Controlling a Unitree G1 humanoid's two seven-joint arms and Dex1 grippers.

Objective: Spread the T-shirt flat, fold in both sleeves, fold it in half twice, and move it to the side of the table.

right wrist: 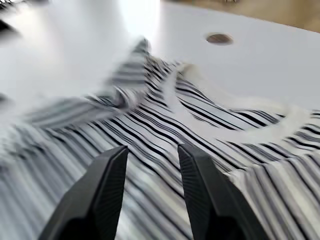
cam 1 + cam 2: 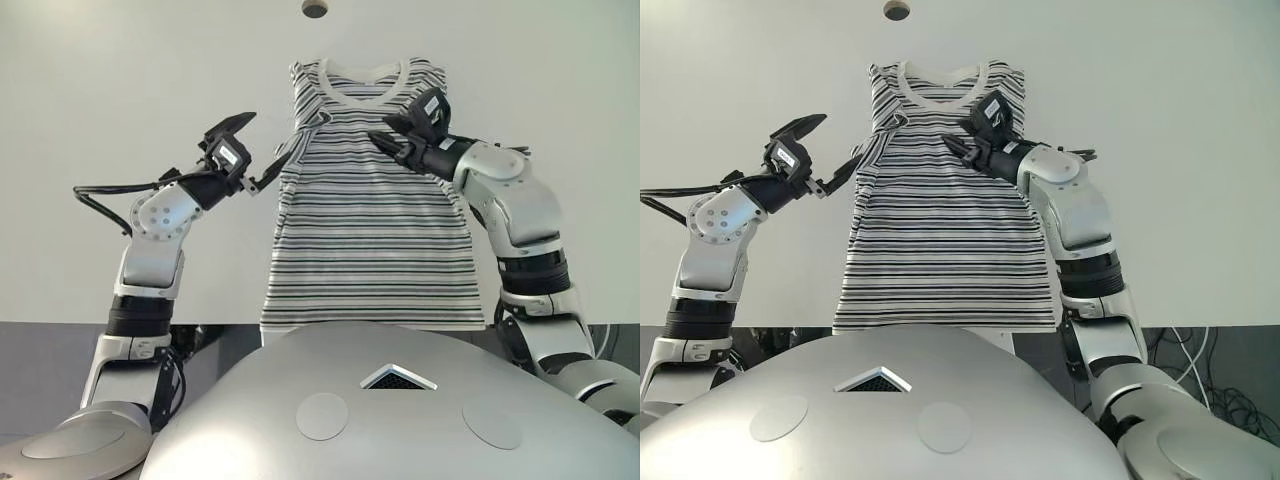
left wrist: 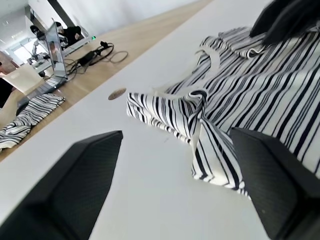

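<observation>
Your T-shirt lies flat on the table, and both sleeves look tucked in. The left sleeve sits rumpled just ahead of the left gripper, whose fingers are spread wide. The right gripper hovers over the shoulder, fingers apart and empty. Both halving folds and the move aside remain.

Bright even light, soft shadows, glare on the table

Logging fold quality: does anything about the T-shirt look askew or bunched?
Yes: on the T-shirt, the left sleeve is folded in but bunched into a raised ridge, beside the open left end effector.
</observation>
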